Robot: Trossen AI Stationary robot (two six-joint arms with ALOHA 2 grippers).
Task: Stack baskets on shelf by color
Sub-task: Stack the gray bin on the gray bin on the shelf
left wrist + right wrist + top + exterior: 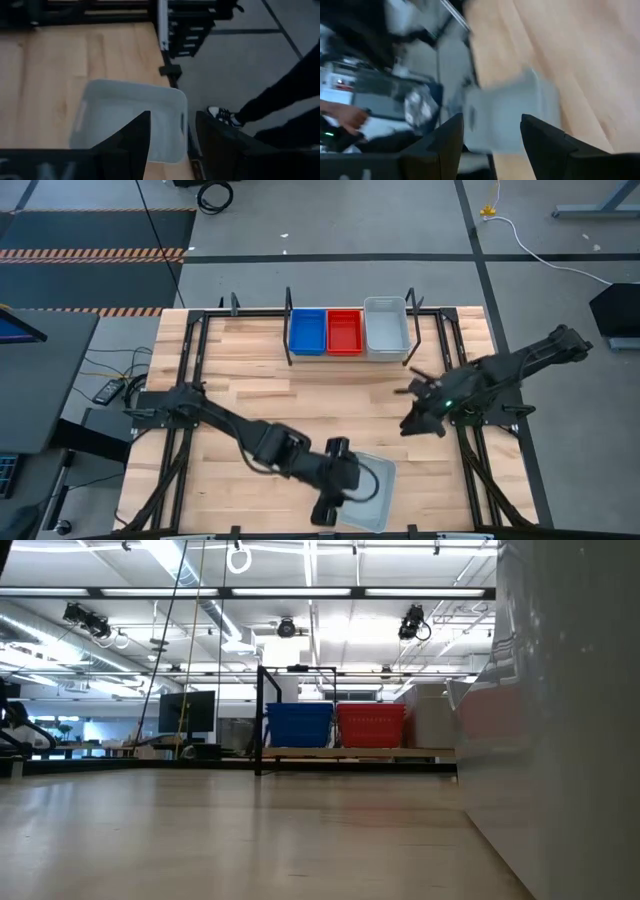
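A blue basket (307, 332), a red basket (344, 332) and a pale grey basket (386, 328) stand side by side on the shelf (290, 315) at the table's far edge; the low view shows them too, blue (298, 725) and red (372, 725). Another pale grey basket (368, 492) rests flat on the table's near edge. My left gripper (330, 505) hovers open over its left end, and one basket wall (180, 125) shows between the fingers. My right gripper (412, 420) hangs open and empty above the table's right part.
The black frame rails (470, 440) run along both table sides. The near grey basket (560, 740) fills the right of the low view. A person's leg and shoe (220, 116) stand on the floor past the table edge, and a hand (345, 115) shows beyond it.
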